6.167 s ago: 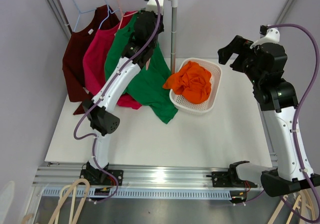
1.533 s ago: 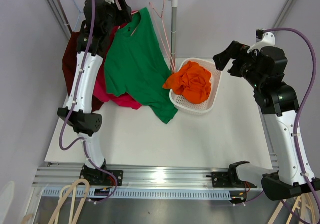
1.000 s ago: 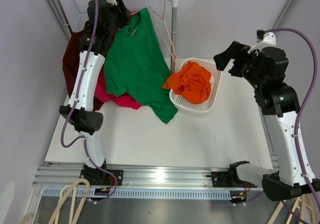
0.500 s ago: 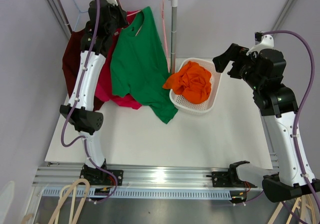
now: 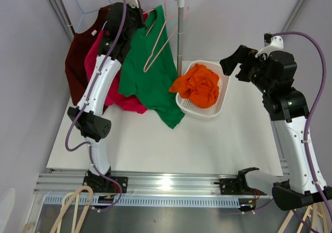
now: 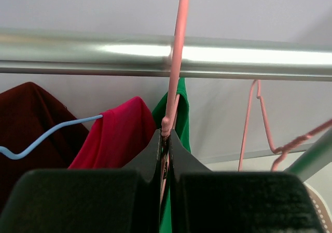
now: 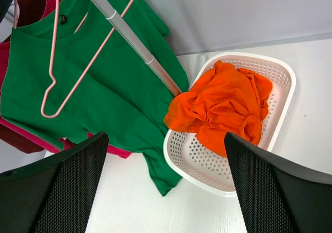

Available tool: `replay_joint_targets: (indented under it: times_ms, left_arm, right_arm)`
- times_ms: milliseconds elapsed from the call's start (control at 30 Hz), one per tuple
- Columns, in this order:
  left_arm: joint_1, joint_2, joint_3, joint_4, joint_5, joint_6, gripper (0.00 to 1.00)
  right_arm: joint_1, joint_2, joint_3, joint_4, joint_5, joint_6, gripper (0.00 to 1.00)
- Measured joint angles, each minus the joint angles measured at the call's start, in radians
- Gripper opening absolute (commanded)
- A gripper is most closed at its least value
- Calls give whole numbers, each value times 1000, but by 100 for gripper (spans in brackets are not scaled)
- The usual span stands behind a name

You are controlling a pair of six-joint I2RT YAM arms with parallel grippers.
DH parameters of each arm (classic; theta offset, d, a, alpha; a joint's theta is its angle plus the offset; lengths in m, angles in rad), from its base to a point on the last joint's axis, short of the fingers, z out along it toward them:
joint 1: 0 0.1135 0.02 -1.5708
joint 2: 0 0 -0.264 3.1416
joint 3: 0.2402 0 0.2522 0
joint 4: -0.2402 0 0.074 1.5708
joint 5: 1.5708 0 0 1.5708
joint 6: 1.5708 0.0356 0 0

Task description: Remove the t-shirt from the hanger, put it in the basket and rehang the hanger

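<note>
While the left claw (image 6: 166,139) is pinched tight on the stem of a pink hanger (image 6: 178,46) hooked over the steel rail (image 6: 78,54), the green t-shirt (image 5: 150,62) hangs just below it; the right claw (image 7: 166,138) gapes wide and empty above the white basket (image 5: 220,95) on the table (image 5: 207,145).

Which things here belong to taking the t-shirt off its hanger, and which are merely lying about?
In the job: green t-shirt; its pink hanger; rail; left end effector, shut on that hanger's hook.

Just about: spare pink hanger; magenta shirt; maroon shirt; white basket; orange garment; open right end effector.
</note>
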Motion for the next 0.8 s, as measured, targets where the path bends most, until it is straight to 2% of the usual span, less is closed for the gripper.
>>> replay_joint_targets:
  times_ms: [200, 633, 800]
  left_arm:
    - [-45, -53, -67, 58, -64, 50, 1]
    - [-47, -214, -135, 137, -121, 89, 1]
    - [-70, -234, -159, 132, -216, 103, 1]
  right_arm:
    - [0, -1, 0, 0, -6, 0, 98]
    - [0, -22, -12, -5, -23, 0, 99]
    - [1, -28, -14, -4, -27, -1, 98]
